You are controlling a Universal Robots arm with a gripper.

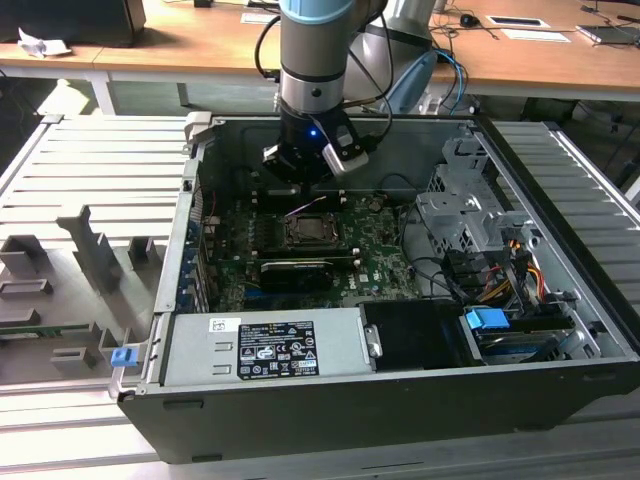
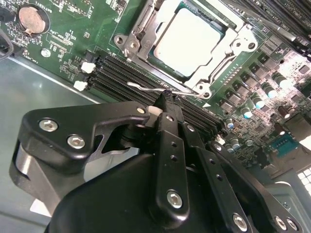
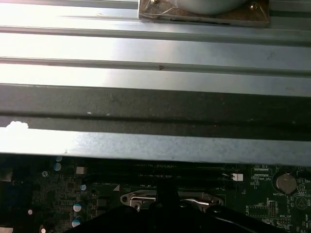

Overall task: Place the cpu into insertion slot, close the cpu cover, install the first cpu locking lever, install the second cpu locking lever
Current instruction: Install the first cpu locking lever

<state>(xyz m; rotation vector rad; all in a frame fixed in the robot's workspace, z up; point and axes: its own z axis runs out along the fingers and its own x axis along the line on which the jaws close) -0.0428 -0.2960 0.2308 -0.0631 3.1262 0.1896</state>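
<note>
The cpu (image 2: 187, 41) lies flat in the insertion slot (image 1: 310, 232) on the green motherboard, its pale metal top showing. The silvery cpu cover (image 2: 224, 51) is down around it. A thin wire locking lever (image 2: 140, 87) runs along the socket's edge beside the memory slots; it also appears in the first wrist view as the lever (image 3: 194, 200). My gripper (image 2: 164, 96) has its black fingers together, with the tip right at this lever. I cannot tell whether it grips the wire or only touches it. In the exterior view the gripper (image 1: 300, 182) hangs just behind the socket.
Long black memory slots (image 2: 116, 75) and a coin battery (image 2: 30, 18) lie close to the gripper. The case's grey wall (image 3: 155, 102) rises just behind it. An expansion card (image 1: 295, 268), power supply (image 1: 265, 345) and drive cage (image 1: 470, 220) fill the rest of the case.
</note>
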